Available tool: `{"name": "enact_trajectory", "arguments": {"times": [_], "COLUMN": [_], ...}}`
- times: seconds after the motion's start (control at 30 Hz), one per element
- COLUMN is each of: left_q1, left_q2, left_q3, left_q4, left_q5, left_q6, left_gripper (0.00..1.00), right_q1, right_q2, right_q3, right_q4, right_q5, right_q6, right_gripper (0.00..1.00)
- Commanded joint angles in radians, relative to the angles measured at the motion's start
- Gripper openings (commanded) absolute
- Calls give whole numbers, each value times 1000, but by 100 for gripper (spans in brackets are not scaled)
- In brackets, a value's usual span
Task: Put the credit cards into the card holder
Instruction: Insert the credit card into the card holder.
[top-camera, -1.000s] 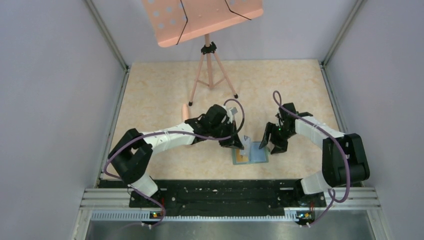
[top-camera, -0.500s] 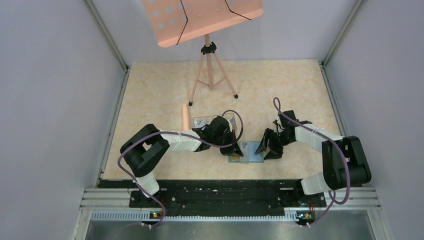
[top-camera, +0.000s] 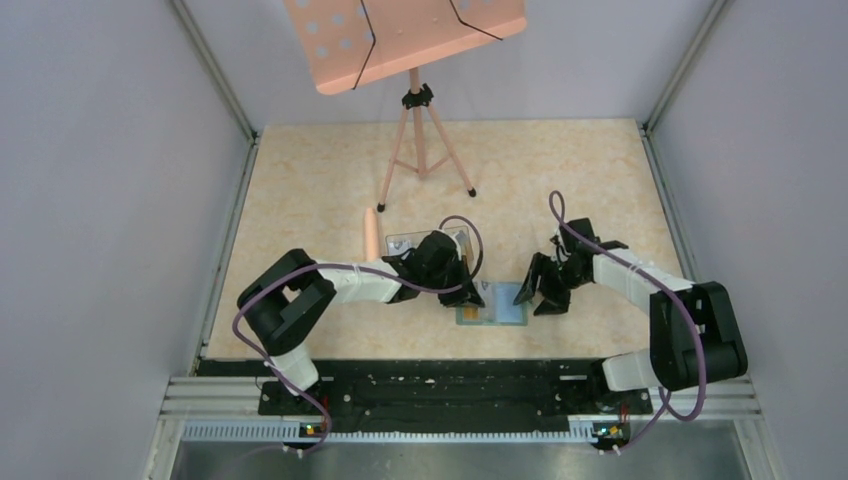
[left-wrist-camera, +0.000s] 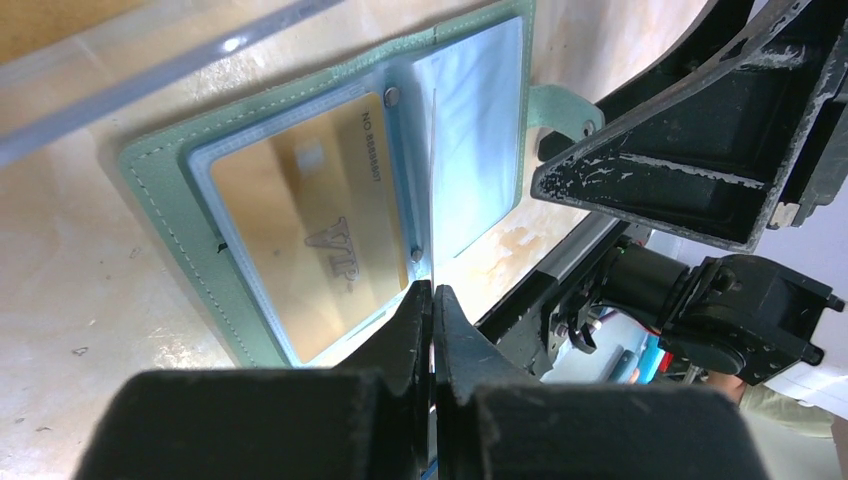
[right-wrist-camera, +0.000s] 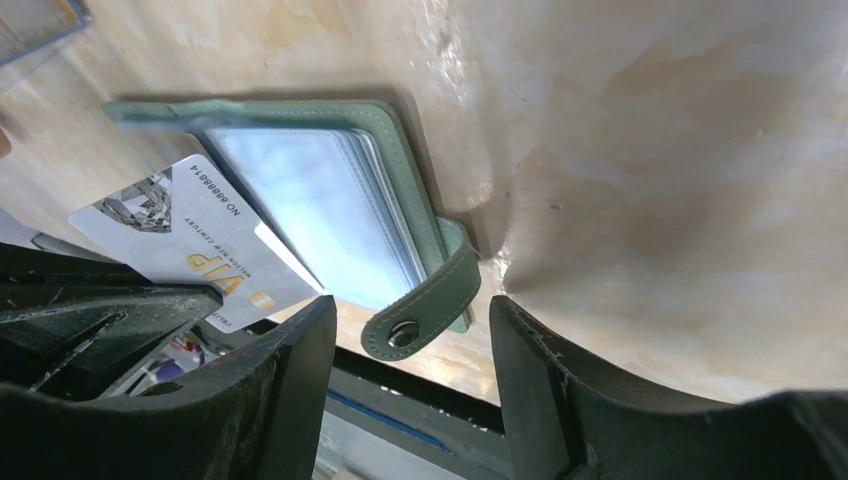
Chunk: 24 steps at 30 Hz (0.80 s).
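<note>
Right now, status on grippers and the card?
Left gripper shut on white-grey card, edge-on over open card holder. Right gripper open beside snap tab. Gold card already sleeved. Nothing blocking.

Top view: high, behind, steeply down on whole table (top-camera: 300, 170). Wrist views: close, facing each other across the wallet (left-wrist-camera: 205, 250).
</note>
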<state>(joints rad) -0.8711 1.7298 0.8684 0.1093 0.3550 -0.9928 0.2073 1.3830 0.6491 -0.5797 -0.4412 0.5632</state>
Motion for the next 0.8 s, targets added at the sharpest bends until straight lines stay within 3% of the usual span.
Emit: {"name": "enact_trajectory", "arguments": {"times": [0.0, 0.77], "left_q1": [16, 32], "left_q2": [-38, 79], "left_q3": [-1, 67], "left_q4": [21, 52], "left_q5": [-21, 65], "left_q6": [14, 9], "left_gripper": [0, 0], "right_q1": [6, 5], "right_q2": [-24, 32], "right_q3": [62, 31], "right_q4": [-10, 47], "right_q5": [43, -31], "right_q6": [-23, -28], "right_gripper": [58, 57]}}
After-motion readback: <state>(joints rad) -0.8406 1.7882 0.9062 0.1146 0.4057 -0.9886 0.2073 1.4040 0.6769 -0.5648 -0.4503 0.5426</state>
